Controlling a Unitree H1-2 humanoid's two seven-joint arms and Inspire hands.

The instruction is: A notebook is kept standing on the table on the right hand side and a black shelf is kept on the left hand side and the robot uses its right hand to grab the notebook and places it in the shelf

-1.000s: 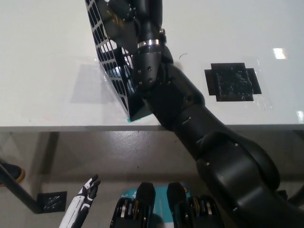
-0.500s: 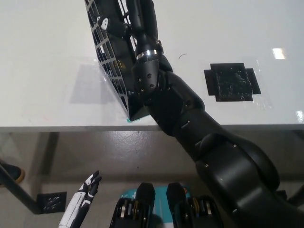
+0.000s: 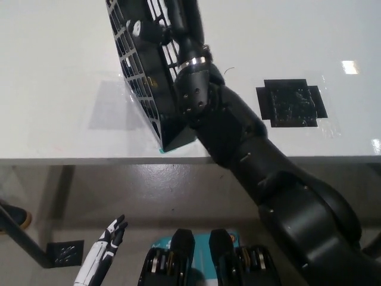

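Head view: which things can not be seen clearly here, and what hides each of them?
- Notebook: not visible; the black right arm and the shelf's mesh wall cover where it would be.
- Right robot hand: fingers cut off by the upper edge at the black shelf; open or shut unknown.
- Shelf top: cut off by the upper edge.
- Left robot hand: small, low left; appears open, holding nothing.

The scene was brightly and evenly lit from above. The white table (image 3: 59,53) looked nearly washed out, with a small hot glare patch at its right (image 3: 350,67) and a fainter sheen at the far right edge. The black shelf (image 3: 143,77) cast a soft grey shadow to its left (image 3: 110,107). The black arm (image 3: 250,143) showed only dull highlights, its detail mostly lost in darkness. Under the table the floor was dimmer. The frame was slightly soft overall.
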